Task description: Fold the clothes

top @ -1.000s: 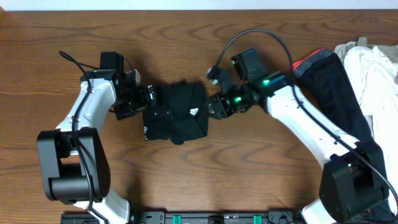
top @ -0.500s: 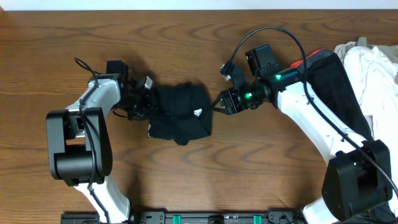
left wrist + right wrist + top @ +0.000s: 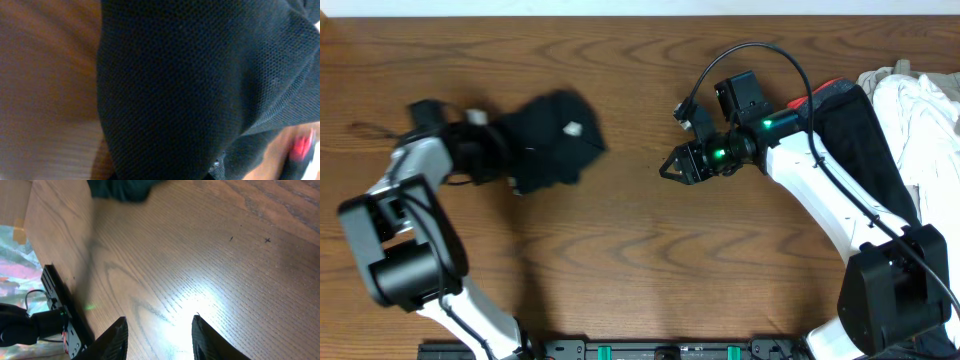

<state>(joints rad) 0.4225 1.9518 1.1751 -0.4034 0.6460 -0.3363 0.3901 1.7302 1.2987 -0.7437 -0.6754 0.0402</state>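
The black T-shirt, folded into a bundle with its small white logo facing up, lies at the table's left. My left gripper is shut on the bundle's left edge. In the left wrist view the T-shirt's black mesh fabric fills the middle and right and hides the fingers. My right gripper stands open over bare wood near the table's middle, well to the right of the shirt. In the right wrist view the right gripper has nothing between its dark fingertips, and the T-shirt shows at the top edge.
A pile of other clothes lies at the far right: a black garment with a red edge and a white one, under the right arm. A black rail runs along the table's front edge.
My left gripper shut on the T-shirt and swung it left and slightly away. The right gripper let go, pulled back to the right and now stays still.
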